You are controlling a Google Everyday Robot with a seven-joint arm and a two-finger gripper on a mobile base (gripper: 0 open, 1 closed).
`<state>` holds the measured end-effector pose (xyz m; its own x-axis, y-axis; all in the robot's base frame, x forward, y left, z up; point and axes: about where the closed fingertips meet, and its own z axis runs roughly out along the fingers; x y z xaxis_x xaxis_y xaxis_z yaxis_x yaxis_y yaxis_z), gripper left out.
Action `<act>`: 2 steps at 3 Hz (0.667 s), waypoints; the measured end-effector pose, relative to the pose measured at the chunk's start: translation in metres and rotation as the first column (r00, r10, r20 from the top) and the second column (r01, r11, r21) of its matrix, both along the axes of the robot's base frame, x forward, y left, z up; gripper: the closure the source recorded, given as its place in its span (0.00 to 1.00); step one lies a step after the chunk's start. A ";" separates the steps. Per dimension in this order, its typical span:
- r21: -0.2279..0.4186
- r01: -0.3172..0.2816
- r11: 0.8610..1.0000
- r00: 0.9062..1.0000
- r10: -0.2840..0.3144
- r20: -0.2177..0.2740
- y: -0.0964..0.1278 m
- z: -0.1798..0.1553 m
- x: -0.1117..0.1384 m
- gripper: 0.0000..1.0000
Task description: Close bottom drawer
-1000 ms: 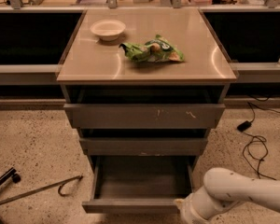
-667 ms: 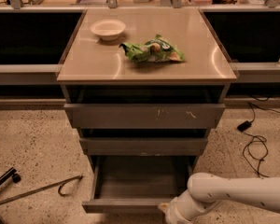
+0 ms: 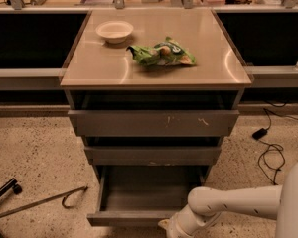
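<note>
The bottom drawer (image 3: 133, 217) is the lowest of three grey drawers and stands pulled well out. Its deep tray (image 3: 149, 190) looks empty. My white arm (image 3: 233, 204) reaches in from the lower right. My gripper (image 3: 172, 227) is at the picture's bottom edge, against the right part of the drawer's front, and mostly cut off by the frame.
The middle drawer (image 3: 153, 155) and the scratched top drawer (image 3: 154, 123) stick out a little. A white bowl (image 3: 114, 31) and a green snack bag (image 3: 161, 54) lie on the cabinet top (image 3: 89, 68). A black cable (image 3: 270, 152) lies on the floor at the right, a metal hook (image 3: 39, 202) at the left.
My arm and gripper have moved left along the bottom drawer's front. The drawer itself stands about where it did.
</note>
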<state>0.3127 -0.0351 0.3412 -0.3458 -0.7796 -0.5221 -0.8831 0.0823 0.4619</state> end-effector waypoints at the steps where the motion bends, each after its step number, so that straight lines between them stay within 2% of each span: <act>1: 0.012 -0.008 1.000 1.000 0.008 -0.016 0.004 -0.032 0.015 0.00; 2: 0.006 -0.025 1.000 0.997 0.025 -0.067 0.004 -0.100 0.049 0.00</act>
